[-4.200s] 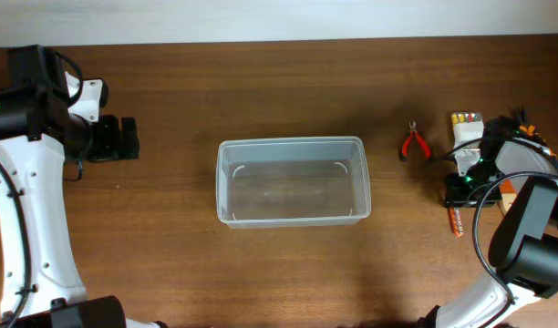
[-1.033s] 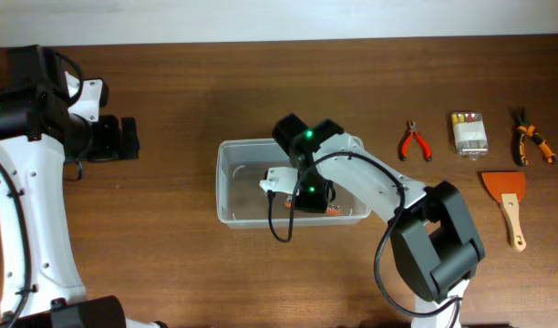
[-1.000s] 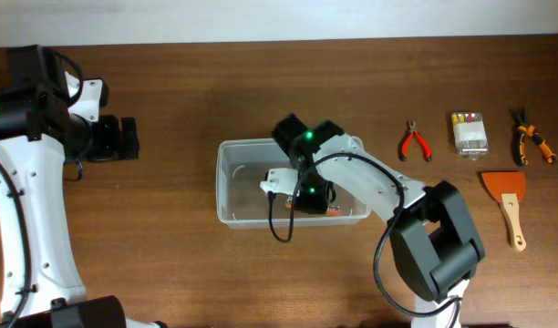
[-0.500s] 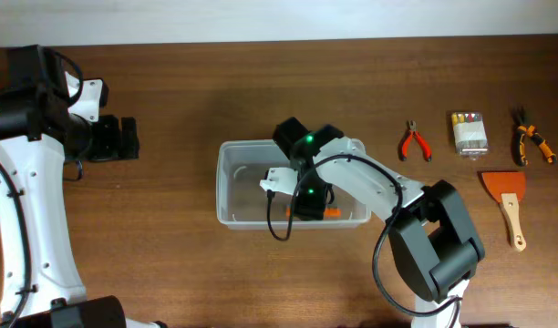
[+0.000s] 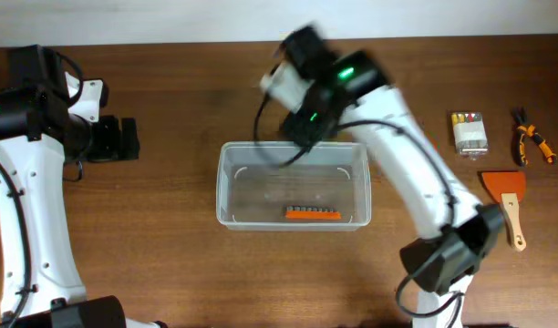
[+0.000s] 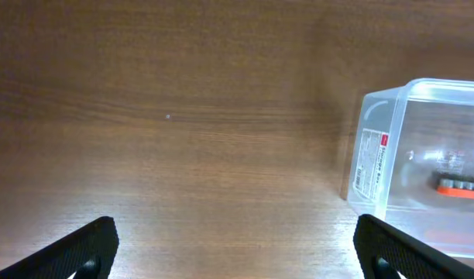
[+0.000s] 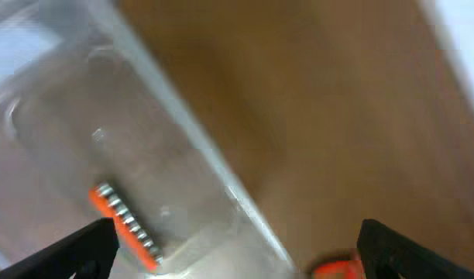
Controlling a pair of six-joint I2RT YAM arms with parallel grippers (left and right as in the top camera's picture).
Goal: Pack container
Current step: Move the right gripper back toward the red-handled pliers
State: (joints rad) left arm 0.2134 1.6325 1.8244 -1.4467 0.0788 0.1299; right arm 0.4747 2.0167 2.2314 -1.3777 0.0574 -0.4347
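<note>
Lifting clear of the container [image 5: 221,187], right fingers [image 7: 74,254] now spread; orange bit holder [image 5: 313,214] lies inside.

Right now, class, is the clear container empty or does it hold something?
Not empty. The container holds one orange bit holder, lying flat on its floor near one long wall.

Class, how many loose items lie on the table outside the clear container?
4: red-handled pliers, a small box of bits, orange-handled pliers beside it, and an orange scraper nearer the front edge in the overhead view. The right arm hides the red-handled pliers there.
</note>
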